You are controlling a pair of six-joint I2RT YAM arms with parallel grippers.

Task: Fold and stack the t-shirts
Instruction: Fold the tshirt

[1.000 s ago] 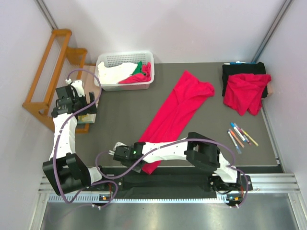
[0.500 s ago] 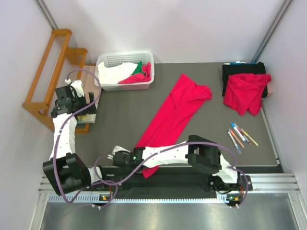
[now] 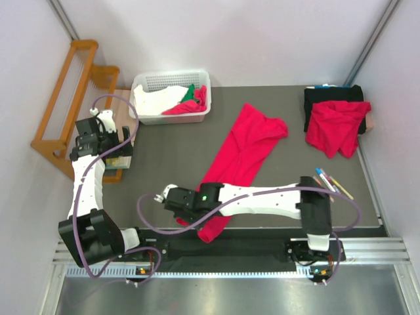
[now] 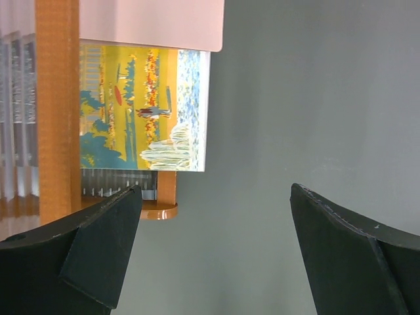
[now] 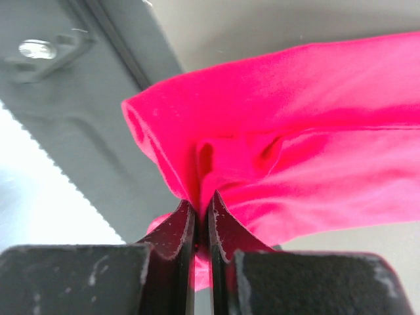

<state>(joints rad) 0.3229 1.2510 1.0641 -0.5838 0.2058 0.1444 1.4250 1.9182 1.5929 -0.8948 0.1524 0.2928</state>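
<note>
A long crimson t-shirt (image 3: 246, 147) lies stretched diagonally across the grey table. My right gripper (image 3: 197, 220) is shut on a bunched fold at its near end, by the table's front edge. In the right wrist view the jaws (image 5: 202, 210) pinch the red fold (image 5: 295, 131). A second red t-shirt (image 3: 336, 128) lies crumpled at the far right on a black cloth (image 3: 331, 95). More red cloth (image 3: 193, 105) sits in the basket. My left gripper (image 3: 121, 149) is open and empty at the table's left edge; its jaws (image 4: 215, 190) are wide apart over bare table.
A white basket (image 3: 146, 84) at the back left holds white, green and red cloth. A wooden rack (image 3: 69, 98) stands off the left edge, with a colourful box (image 4: 141, 108) beside it. Several markers (image 3: 330, 184) lie at the right.
The right arm's elbow has swung out to the right and its wrist shifted slightly right, and its gripper has closed on the shirt's near end. The shirt's far end slid a little nearer. The left arm has not moved.
</note>
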